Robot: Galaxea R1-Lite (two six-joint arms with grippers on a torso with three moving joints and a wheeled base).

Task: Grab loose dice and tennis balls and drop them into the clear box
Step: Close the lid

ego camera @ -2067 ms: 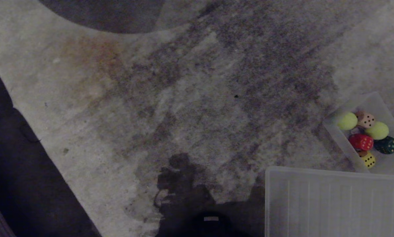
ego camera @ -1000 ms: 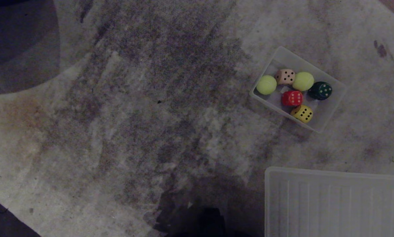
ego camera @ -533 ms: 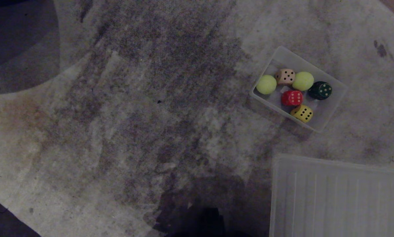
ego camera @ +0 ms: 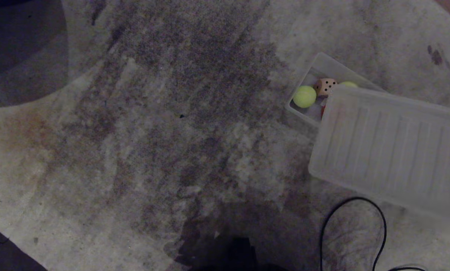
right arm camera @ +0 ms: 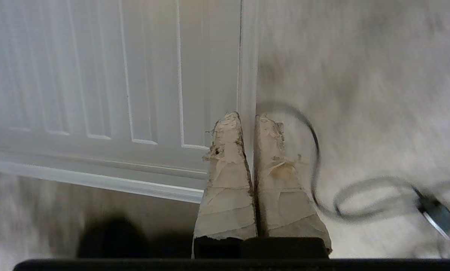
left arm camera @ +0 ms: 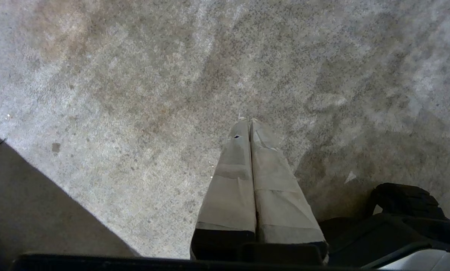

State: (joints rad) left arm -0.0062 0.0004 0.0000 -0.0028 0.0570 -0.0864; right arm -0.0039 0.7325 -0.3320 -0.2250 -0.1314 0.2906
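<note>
The clear box (ego camera: 308,73) sits on the carpet (ego camera: 153,131) at the right, one tennis ball (ego camera: 304,96) and the beige die (ego camera: 326,86) showing inside. The right claw (right arm camera: 247,118) is clamped on the edge of a ribbed panel (ego camera: 390,145), held over the box. No loose pieces are in sight, so covering looks next: square it up, lower gently. The left claw (left arm camera: 247,122) hangs pressed together, empty.
</note>
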